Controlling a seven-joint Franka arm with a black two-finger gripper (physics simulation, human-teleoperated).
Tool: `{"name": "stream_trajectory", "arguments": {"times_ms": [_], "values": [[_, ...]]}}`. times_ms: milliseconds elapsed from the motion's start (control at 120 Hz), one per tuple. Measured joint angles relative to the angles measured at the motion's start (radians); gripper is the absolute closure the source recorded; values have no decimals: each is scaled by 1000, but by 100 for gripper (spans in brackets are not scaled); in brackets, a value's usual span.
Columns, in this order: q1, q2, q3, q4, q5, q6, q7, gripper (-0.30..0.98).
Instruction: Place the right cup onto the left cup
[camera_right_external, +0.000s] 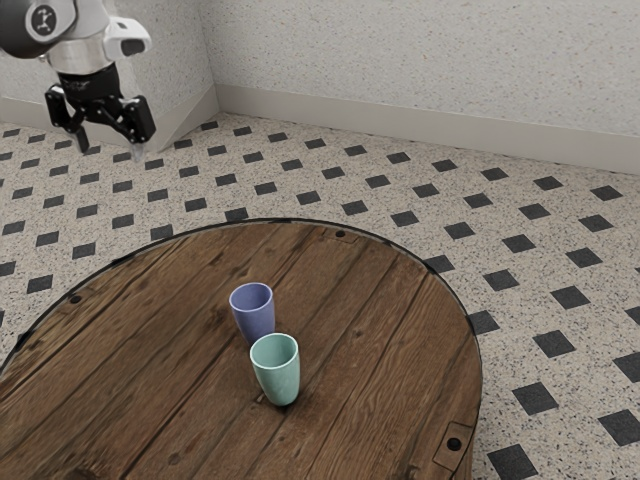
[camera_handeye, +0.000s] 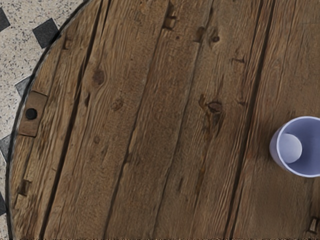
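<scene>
My gripper (camera_right_external: 110, 148) hangs at the exterior view's upper left, well above and away from the cups, its two fingers spread apart with nothing between them. A blue-violet cup (camera_right_external: 254, 314) stands upright near the middle of the round table. Close beside it, nearer the exterior view's bottom, a mint-green cup (camera_right_external: 276, 372) also stands upright; whether the two touch is hard to tell. In the wrist view the blue-violet cup (camera_handeye: 300, 150) is cut off by the picture's border, its mouth facing up.
The round wooden table (camera_right_external: 170, 330) has a dark metal rim (camera_handeye: 11, 165) and brown planks. Around it lies a pale speckled floor (camera_right_external: 540, 330) with dark square tiles. A light wall (camera_right_external: 420, 70) with a baseboard rises behind.
</scene>
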Motion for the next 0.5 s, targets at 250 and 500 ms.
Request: {"name": "stream_trajectory", "arguments": {"times_ms": [250,500], "values": [[0,31,-20,-34,-18,8,-3,0],[-60,-4,-96,-376,-150,138,-27,0]]}}
